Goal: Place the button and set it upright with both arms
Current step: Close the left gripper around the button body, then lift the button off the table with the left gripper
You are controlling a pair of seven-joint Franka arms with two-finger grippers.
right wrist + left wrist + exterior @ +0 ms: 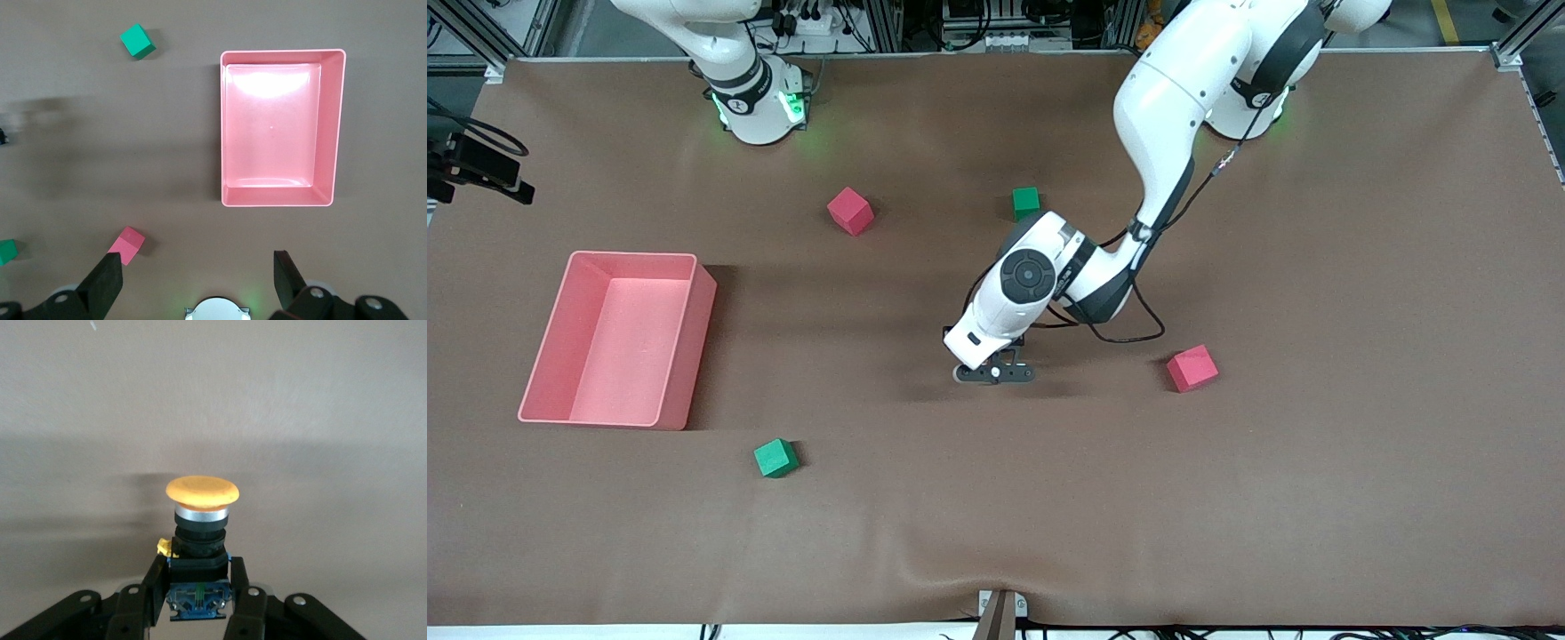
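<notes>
Though among cubes (850, 211), button (202, 520) unobstructed

— Where does the bin (618, 338) sit?
— On the table (1360, 462), toward the right arm's end. One cube (775, 458) lies nearer the front edge than the bin; another (850, 211) lies nearer the robots' edge.
— And mid-table?
— The left gripper (996, 372) is low there, clamping the button (200, 520). A cube (1026, 203) lies nearer the bases, and another (1192, 368) toward the left arm's end.
</notes>
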